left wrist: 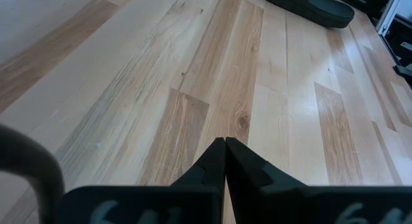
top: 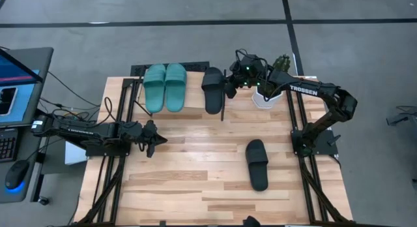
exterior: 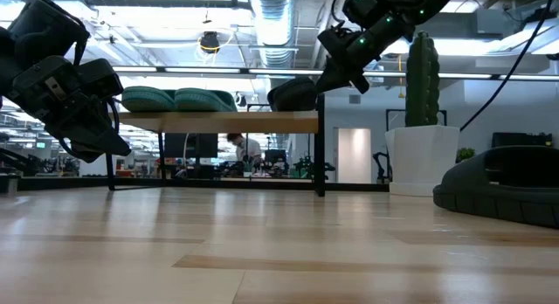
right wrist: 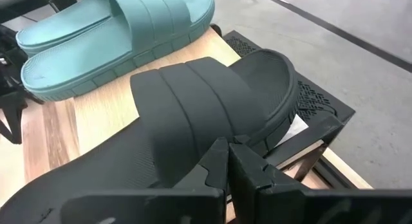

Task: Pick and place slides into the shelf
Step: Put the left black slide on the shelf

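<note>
left gripper: left of centre in the high view, low over bare worktop, fingers together, holding nothing. Waiting.
shelf: upper middle of the high view, at the worktop's far edge. Top board carries three slides.
teal pair: side by side on the shelf's left part, touching each other.
black slide on shelf: right end of the board, a clear gap away from the teal pair. In the right wrist view one end hangs past the board's corner.
right gripper: upper middle-right of the high view, at the shelf's right end, right beside that black slide. Fingers together, not clamped on it.
last black slide: flat on the worktop, lower right of centre, well apart from the shelf and both arms.
step in hand: looks like the third slide is placed; fourth comes next.
doing it well: lift the right arm clear without nudging the overhanging slide. Spread the fingers before descending, take the strap or a side edge.
shelf space: tight; little board shows right of the black slide.
cactus pot: right of the shelf; keep the swing clear of it.
</note>
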